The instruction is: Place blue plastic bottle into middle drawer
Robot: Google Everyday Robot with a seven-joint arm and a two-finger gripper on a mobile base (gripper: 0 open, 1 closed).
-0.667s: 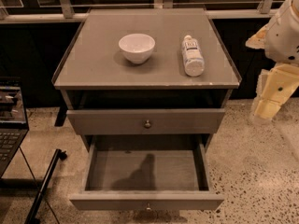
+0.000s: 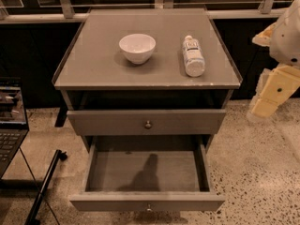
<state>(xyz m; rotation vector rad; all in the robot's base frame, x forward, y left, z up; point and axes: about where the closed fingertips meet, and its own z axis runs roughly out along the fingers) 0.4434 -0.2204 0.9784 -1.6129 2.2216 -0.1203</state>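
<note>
The blue plastic bottle (image 2: 193, 56) lies on its side on the right part of the grey cabinet top (image 2: 93, 64), white cap toward the back. The middle drawer (image 2: 145, 201) is pulled out wide, and only a shadow shows on its floor. The knobbed drawer above it (image 2: 148, 122) is nearly closed. My gripper (image 2: 274, 92) is the cream part of the arm hanging at the right edge of the view. It is beside the cabinet, above top level, well apart from the bottle and holding nothing that I can see.
A white bowl (image 2: 137, 47) stands left of the bottle on the cabinet top. A laptop (image 2: 10, 121) sits at the left edge, with a black rod (image 2: 44, 186) leaning on the speckled floor. A railing runs behind the cabinet.
</note>
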